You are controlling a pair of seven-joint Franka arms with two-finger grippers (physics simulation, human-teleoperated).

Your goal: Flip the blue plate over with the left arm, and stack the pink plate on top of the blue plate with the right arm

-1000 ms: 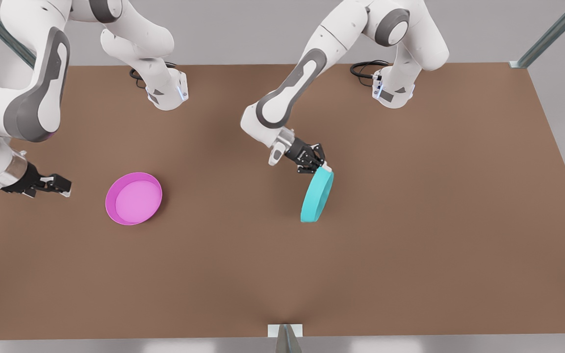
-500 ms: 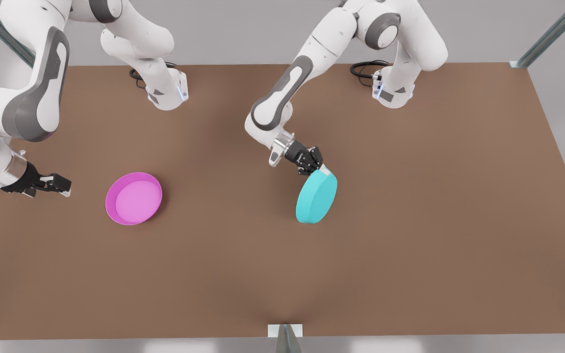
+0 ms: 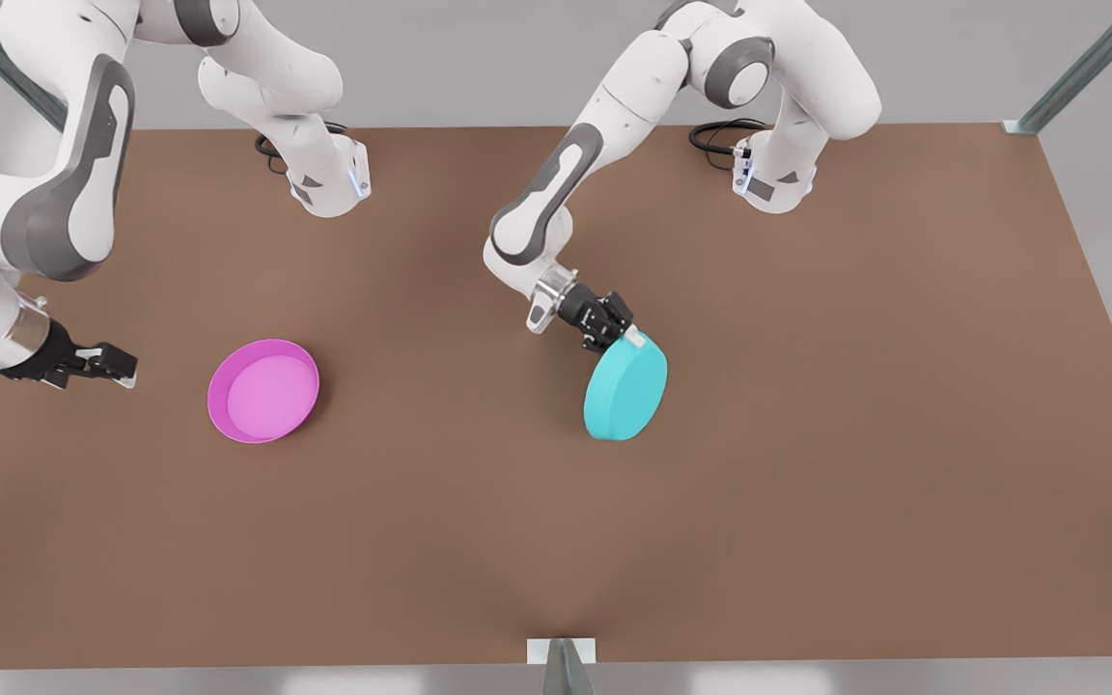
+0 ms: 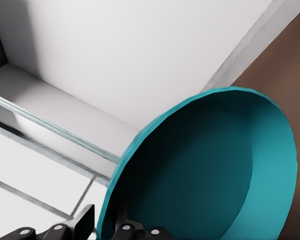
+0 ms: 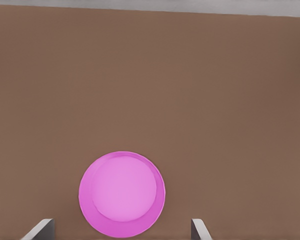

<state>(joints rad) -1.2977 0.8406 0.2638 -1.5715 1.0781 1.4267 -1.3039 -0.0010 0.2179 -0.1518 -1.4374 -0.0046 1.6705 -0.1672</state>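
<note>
Front view: the round turquoise-cyan blue plate (image 3: pixel 625 391), underside showing, is tilted mid-table, its far rim clamped by the left gripper (image 3: pixel 625 337); the flip is still under way.

Left wrist view: its hollow faces the camera.

Right wrist view: the right gripper's fingertips (image 5: pixel 40 229) are apart near the magenta pink plate (image 5: pixel 122 194), to be grasped next.

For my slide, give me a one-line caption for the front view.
Left gripper tips the blue plate underside-up by its rim while the right gripper waits, open, beside the pink plate.
</note>
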